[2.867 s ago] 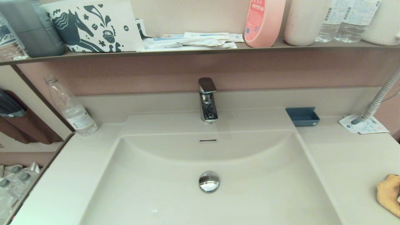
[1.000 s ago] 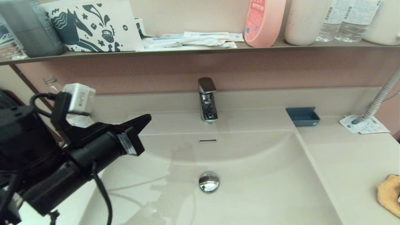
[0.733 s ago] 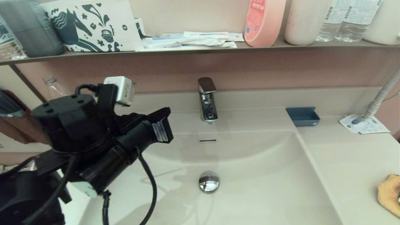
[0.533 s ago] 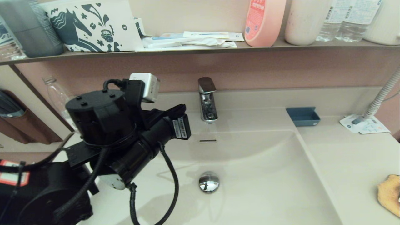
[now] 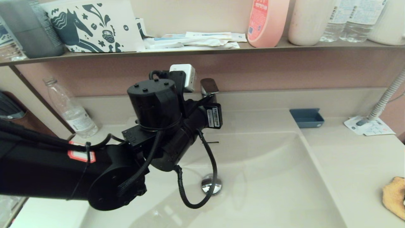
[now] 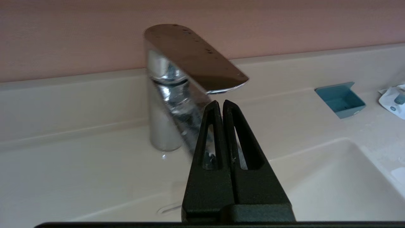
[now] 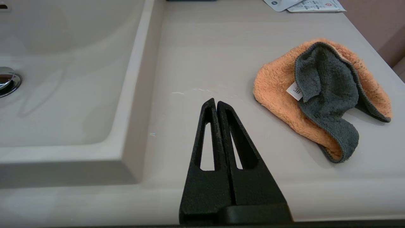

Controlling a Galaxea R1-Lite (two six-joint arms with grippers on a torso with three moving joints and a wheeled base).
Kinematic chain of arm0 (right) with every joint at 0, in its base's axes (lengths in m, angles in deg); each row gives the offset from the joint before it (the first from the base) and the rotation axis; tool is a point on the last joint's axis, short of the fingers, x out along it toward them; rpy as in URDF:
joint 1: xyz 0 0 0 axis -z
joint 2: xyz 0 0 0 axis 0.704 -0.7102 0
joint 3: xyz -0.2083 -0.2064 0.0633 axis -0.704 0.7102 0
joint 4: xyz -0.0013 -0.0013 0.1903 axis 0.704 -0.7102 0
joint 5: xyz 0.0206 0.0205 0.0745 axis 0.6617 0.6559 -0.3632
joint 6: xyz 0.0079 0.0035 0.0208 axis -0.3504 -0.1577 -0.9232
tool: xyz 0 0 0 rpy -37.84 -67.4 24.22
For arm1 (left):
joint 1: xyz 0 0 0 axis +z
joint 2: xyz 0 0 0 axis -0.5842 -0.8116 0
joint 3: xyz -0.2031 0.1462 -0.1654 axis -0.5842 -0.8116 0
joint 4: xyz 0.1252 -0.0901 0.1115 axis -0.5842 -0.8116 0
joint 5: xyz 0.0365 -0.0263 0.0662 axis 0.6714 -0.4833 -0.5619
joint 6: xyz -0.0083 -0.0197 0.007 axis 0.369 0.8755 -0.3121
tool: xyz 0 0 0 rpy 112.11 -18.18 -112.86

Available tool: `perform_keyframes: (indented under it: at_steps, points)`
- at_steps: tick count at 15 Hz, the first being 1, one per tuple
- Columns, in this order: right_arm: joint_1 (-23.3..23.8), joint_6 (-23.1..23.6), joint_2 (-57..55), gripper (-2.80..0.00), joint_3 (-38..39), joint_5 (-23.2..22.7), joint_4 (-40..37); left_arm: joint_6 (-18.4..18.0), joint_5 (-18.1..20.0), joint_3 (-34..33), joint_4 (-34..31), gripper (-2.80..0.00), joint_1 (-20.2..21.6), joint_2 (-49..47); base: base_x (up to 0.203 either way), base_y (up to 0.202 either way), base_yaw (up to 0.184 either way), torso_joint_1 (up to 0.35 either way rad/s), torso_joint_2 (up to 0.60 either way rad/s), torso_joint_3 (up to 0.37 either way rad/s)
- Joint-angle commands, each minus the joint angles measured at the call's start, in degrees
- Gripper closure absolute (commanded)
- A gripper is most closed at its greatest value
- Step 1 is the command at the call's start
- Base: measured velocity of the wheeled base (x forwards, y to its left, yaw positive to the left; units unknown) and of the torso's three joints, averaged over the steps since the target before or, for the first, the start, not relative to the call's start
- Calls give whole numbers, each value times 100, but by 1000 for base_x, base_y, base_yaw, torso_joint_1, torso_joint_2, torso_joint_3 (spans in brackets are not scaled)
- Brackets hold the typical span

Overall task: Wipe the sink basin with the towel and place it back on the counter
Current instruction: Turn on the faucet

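Note:
The cream sink basin fills the middle of the head view, with its chrome drain plug half behind a cable. My left arm reaches over the basin from the left. The left gripper is shut and empty, its tips just under the lever of the chrome faucet. The orange and grey towel lies crumpled on the counter to the right of the basin, and shows at the head view's right edge as the towel. My right gripper hovers shut and empty over the counter, beside the towel and apart from it.
A blue tray sits at the basin's back right corner. White paper packets and a ribbed hose are farther right. A water bottle stands at the back left. The brown shelf above carries bottles and boxes.
My left arm came in from the left and swung right and forward across the basin, up to the faucet. The towel has not moved.

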Motion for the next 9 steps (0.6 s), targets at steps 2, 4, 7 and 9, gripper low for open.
perform_keyframes:
  at_steps: [2,4,7,9]
  points:
    - [0,3,0,0,0,0,2,9,-33,201,48,0,-86,-292,0,0,0,0,0,0]
    - [0,3,0,0,0,0,2,10,-77,337,48,0,-104,-350,0,0,0,0,0,0]
    - [0,3,0,0,0,0,2,0,-103,570,22,0,-69,-398,0,0,0,0,0,0]
    - [0,3,0,0,0,0,2,-43,-103,606,22,0,-52,-372,0,0,0,0,0,0]
